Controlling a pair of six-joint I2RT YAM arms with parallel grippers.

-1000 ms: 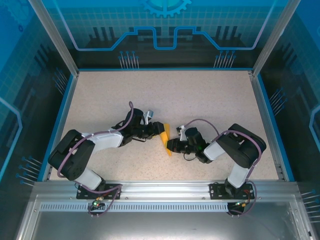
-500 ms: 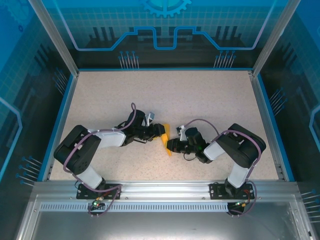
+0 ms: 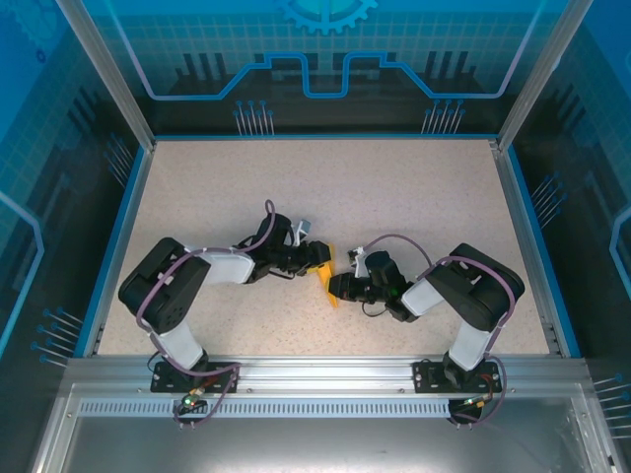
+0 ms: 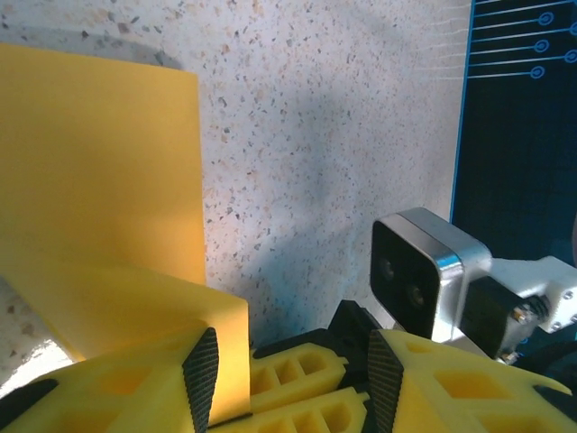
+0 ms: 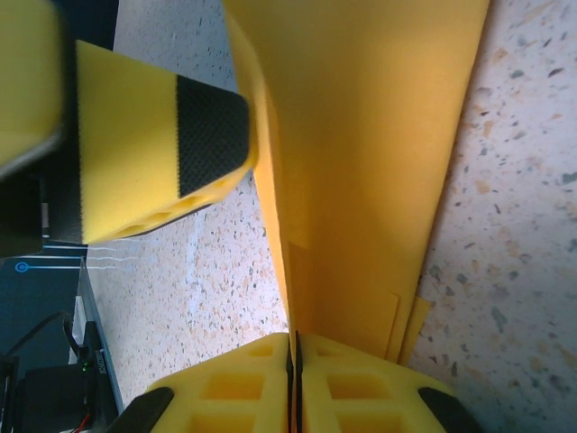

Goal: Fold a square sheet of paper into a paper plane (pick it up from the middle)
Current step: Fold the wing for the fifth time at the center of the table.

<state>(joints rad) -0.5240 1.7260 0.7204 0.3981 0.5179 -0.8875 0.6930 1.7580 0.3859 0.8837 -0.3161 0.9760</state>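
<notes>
The square sheet of paper (image 3: 324,272), orange-yellow and folded into several narrow layers, stands on edge on the table between my two grippers. My right gripper (image 5: 291,361) is shut on the paper's (image 5: 361,162) lower edge, which runs up out of the pinch between the pressed jaws. My left gripper (image 4: 293,383) is open, its jaws well apart. A paper flap (image 4: 99,171) lies against the inner side of its left fingertip (image 4: 200,379). One left fingertip (image 5: 162,153) sits beside the paper's upper part in the right wrist view.
The speckled table (image 3: 325,187) spreads wide behind and to both sides of the grippers. Blue-edged walls (image 3: 513,197) enclose it. The right wrist's camera (image 4: 424,284) faces the left gripper at close range. Both arm bases sit on the metal rail (image 3: 315,372) at the near edge.
The left arm has swung its elbow to the right and the left gripper has edged closer to the paper. The right gripper and the paper have stayed where they were.
</notes>
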